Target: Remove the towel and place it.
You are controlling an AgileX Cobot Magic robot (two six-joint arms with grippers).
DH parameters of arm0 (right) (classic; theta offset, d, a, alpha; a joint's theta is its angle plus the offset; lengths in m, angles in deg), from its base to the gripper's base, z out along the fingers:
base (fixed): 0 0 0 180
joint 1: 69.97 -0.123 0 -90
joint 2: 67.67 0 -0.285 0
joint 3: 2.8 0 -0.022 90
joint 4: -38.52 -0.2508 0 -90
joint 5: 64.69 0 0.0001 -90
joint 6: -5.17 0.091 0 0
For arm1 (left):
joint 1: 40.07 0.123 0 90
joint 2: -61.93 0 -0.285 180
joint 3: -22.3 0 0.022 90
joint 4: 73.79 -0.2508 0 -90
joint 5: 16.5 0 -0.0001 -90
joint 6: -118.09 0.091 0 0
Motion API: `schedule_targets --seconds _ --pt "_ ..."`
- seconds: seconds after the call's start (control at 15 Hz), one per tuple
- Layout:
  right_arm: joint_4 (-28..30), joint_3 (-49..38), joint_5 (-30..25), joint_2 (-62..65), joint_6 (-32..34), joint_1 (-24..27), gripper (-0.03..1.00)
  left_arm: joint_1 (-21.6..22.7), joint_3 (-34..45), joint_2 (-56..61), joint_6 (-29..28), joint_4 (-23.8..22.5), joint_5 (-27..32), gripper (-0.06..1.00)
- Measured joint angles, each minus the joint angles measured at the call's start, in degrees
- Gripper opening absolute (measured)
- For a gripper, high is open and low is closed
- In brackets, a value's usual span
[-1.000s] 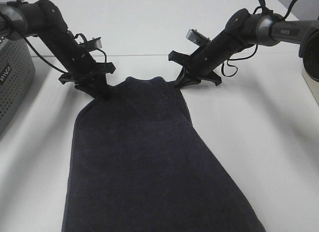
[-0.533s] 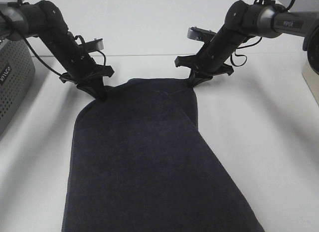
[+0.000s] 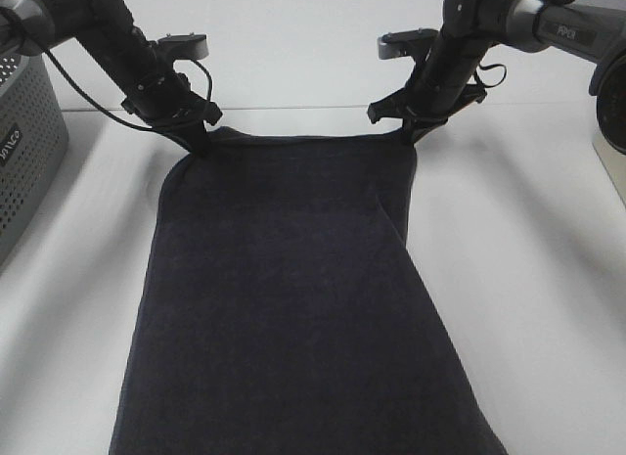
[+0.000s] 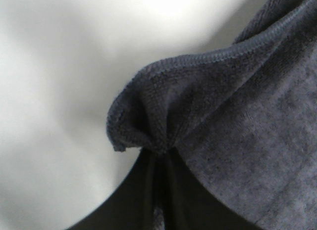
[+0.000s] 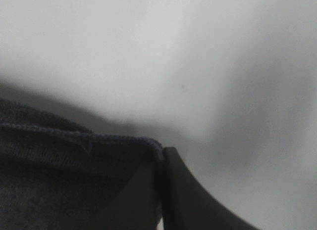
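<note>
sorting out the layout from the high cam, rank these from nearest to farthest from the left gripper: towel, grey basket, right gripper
1. The towel: its far left corner is pinched in the left gripper.
2. The grey basket: at the view's left edge, beside that arm.
3. The right gripper: across the towel's far edge, on its right corner.

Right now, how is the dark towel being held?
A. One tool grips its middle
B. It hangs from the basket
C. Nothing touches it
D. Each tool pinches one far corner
D: the left tool and right tool each clamp one far corner of the towel.
</note>
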Motion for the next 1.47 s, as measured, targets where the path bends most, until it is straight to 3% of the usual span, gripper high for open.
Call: schedule_targets --seconds 0.27,0.4,1.0,1.47 --pt "2.9 5.8 -0.2 0.0 0.0 0.0 0.01 0.0 -2.8 0.0 3.3 1.9 -2.7 0.02" --pt "5.3 10.0 0.1 0.0 0.0 0.0 0.01 0.0 -4.7 0.0 8.0 4.5 -5.8 0.02" --pt "11.5 10.7 2.8 0.0 1.1 0.0 0.01 -1.8 -6.2 -0.1 19.4 5.7 -16.3 0.02" --pt "9.9 10.7 7.7 -2.5 2.9 0.1 0.01 -2.9 -6.2 -2.2 19.7 5.3 -20.3 0.02"
